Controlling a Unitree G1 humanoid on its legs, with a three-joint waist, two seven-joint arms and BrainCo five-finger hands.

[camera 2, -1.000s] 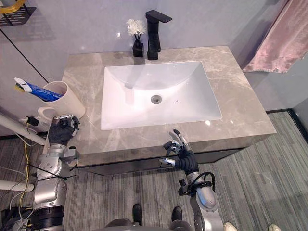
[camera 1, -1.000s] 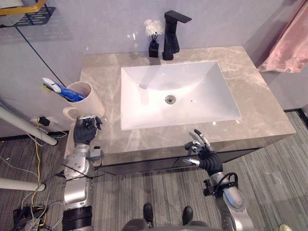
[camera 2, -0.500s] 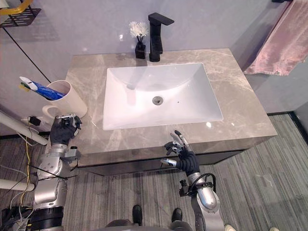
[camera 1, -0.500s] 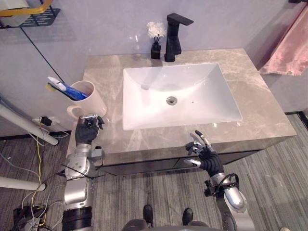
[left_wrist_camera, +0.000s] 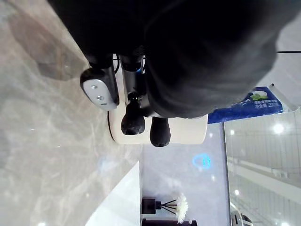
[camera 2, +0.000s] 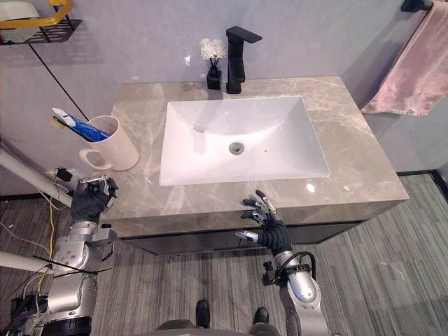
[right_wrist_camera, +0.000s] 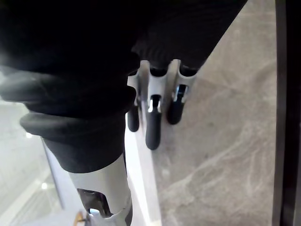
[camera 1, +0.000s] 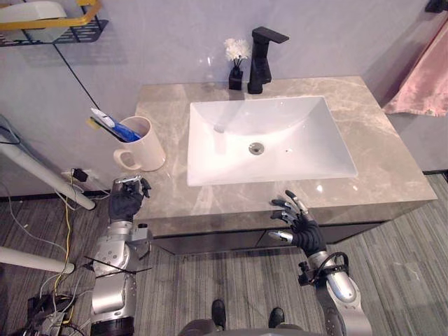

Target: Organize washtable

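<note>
Fingers (camera 1: 131, 183) of the left hand (camera 1: 126, 203) are curled on nothing, just short of the mug (camera 1: 143, 145) holding a blue tube (camera 1: 115, 128) at the bench's (camera 1: 392, 157) left end. Those of the right hand (camera 1: 302, 227) are spread at the front edge. Only the view and the left hand have shifted. The mug and the right hand keep their places, so the tidying seems not yet begun.

Bare counter (camera 1: 378, 161) front and right — mug (camera 1: 143, 145) left, faucet (camera 1: 261, 52) behind
</note>
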